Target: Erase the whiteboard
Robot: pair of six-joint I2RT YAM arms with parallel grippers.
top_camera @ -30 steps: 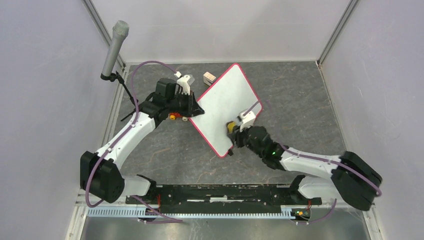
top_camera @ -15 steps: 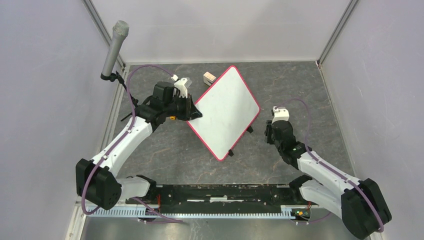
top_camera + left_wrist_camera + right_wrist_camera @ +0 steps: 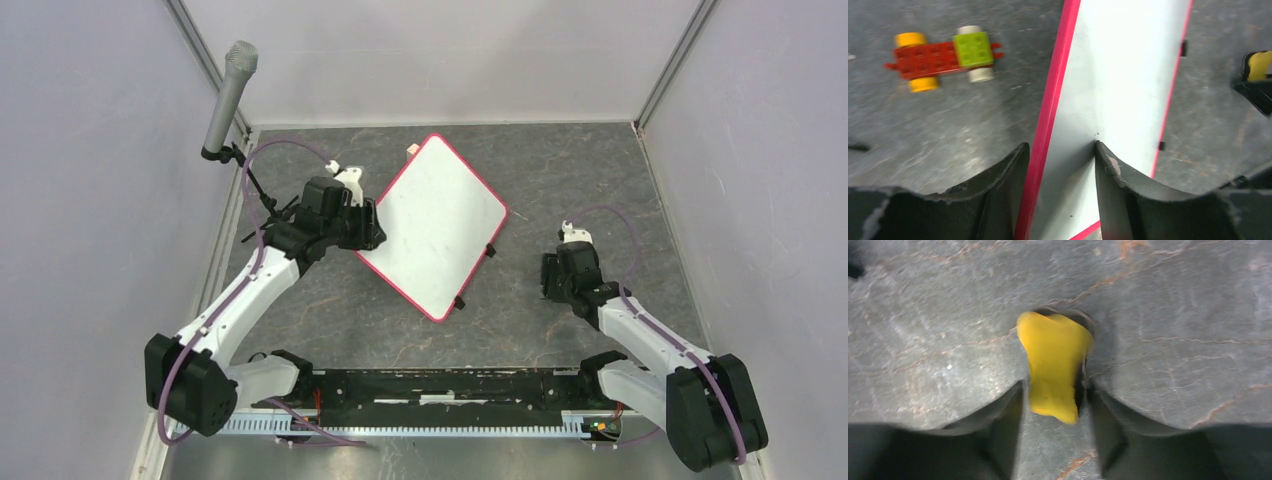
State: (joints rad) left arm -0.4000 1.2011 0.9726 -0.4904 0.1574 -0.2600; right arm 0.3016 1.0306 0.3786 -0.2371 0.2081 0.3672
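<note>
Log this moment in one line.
left gripper: open, straddling whiteboard rim | right gripper: releasing yellow pad, off whiteboard | whiteboard: no marks visible

The whiteboard (image 3: 435,225) is white with a pink rim. The surface (image 3: 580,170) is grey with brown lines. The toy car (image 3: 930,57) is red, green and yellow.

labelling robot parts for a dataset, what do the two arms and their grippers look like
The left arm and right arm are white links with bulky black joints, a purple cable looping along each. The left gripper and right gripper have dark curved fingers with worn, scuffed edges.
</note>
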